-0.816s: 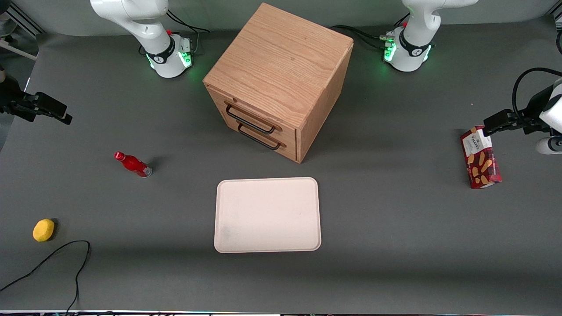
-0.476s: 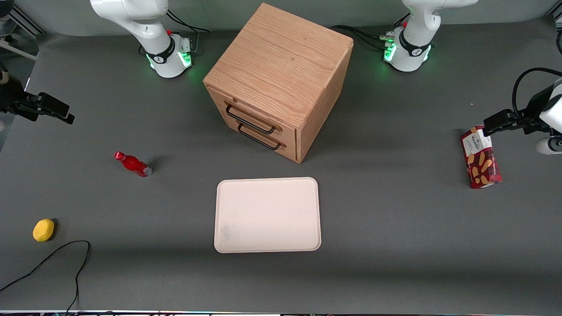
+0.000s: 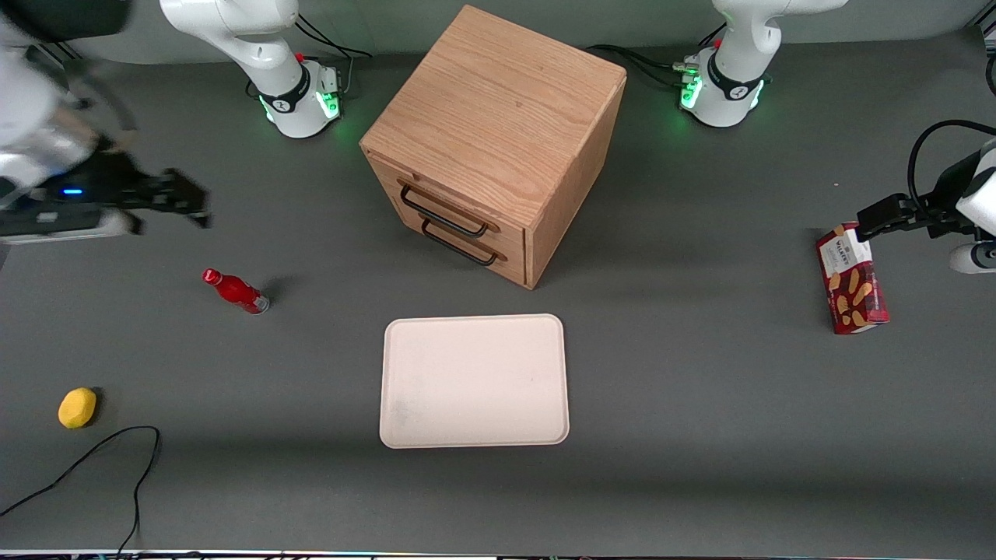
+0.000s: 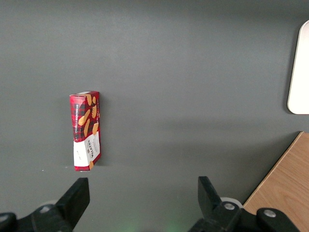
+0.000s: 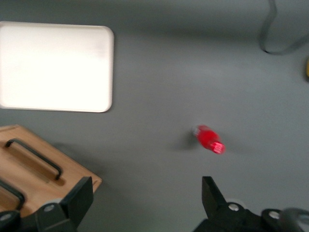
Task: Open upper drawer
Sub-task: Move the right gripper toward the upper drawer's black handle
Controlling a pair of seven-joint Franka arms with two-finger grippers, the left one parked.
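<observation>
Two drawers sit in the face of the wooden cabinet (image 3: pixel 498 109), which stands in the upper middle of the front view. Yours is the upper drawer (image 3: pixel 433 196), just under the cabinet top. It looks fully closed, its front flush with the lower drawer (image 3: pixel 510 268) beneath it. The cabinet is turned at an angle, so both fronts face partly toward the working arm's end of the table, which suits an approach from that end.

You have the gripper (image 3: pixel 183 201) high at the working arm's edge of the front view, above the table and well apart from the cabinet. Its fingers (image 5: pixel 79 195) are spread wide with nothing between them. I judge that sensible, since they must straddle the upper handle (image 3: pixel 443 216), a thin black bar standing off the wood with a gap for one finger.

The task looks barely begun: no contact yet. The two handles lie close together, so I'd watch that you don't hook the lower one.

On the table a red bottle (image 3: pixel 236 292) lies nearer the front camera than the gripper. The tray (image 3: pixel 475 381) sits low in the middle of the frame, in front of the cabinet. Neither seems to block a straight run to the handle.
</observation>
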